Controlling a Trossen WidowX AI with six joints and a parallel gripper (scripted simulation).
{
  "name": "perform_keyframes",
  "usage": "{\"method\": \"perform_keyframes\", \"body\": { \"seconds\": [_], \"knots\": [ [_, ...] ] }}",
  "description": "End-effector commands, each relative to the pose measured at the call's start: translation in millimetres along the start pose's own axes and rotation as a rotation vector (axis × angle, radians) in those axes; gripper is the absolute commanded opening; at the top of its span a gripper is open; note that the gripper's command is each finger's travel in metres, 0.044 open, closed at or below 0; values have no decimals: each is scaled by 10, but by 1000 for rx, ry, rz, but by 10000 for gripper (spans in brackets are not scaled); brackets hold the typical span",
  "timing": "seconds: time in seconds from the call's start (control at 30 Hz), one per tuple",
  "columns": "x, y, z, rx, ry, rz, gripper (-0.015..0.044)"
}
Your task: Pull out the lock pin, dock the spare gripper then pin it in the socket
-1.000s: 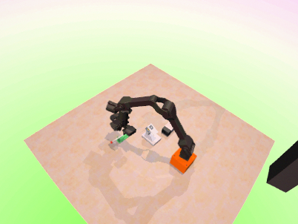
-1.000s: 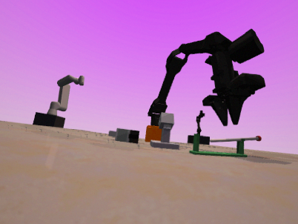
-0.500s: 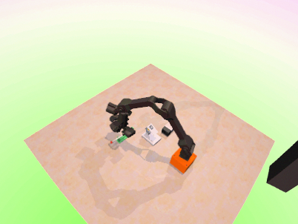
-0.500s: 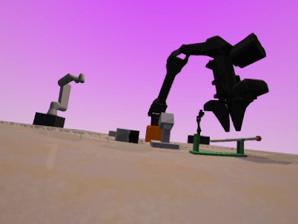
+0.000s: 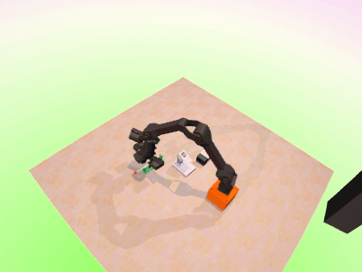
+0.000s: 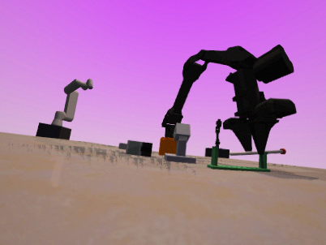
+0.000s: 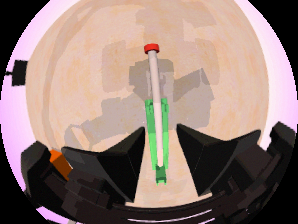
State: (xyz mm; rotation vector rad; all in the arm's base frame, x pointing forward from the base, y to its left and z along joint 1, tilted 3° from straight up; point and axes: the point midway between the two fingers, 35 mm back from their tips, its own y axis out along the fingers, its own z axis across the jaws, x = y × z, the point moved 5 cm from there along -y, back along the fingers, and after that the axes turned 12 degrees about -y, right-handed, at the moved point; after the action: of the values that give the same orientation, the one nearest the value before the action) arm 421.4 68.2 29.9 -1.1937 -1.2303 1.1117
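The claw (image 5: 158, 163) (image 6: 255, 152) (image 7: 160, 128) is held partly spread, with nothing pinched. Beneath it the red-headed pin (image 5: 135, 172) (image 6: 256, 152) (image 7: 156, 95) is seen lying along a green rack (image 5: 147, 170) (image 6: 239, 167) (image 7: 165, 131), out of the mount (image 5: 184, 167) (image 6: 182, 139), which stands on the arm-base side. In hand, by judgement: the pin's pick-up for locking, or its parking just finished; docking cannot be confirmed. For a grasp, lowering astride the shaft, then closing, is required.

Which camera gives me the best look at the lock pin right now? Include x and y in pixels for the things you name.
The wrist view: it shows the lock pin (image 5: 141, 169) (image 6: 247, 152) (image 7: 156, 90) nearly whole, red end included. Exterior shows it side-on, partly behind the fingers; top shows it tiny.
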Motion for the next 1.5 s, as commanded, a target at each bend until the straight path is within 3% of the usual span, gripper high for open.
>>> {"method": "perform_keyframes", "body": {
  "seconds": [0.0,0.4,0.6,0.7,1.47],
  "knots": [
    [-12,83,18,6,-5,5,180],
    [-20,187,27,6,-5,5,180],
    [-20,187,27,6,-5,5,23],
    [-20,187,27,6,-5,5,3],
    [7,-90,52,23,0,4,0]
  ]
}}
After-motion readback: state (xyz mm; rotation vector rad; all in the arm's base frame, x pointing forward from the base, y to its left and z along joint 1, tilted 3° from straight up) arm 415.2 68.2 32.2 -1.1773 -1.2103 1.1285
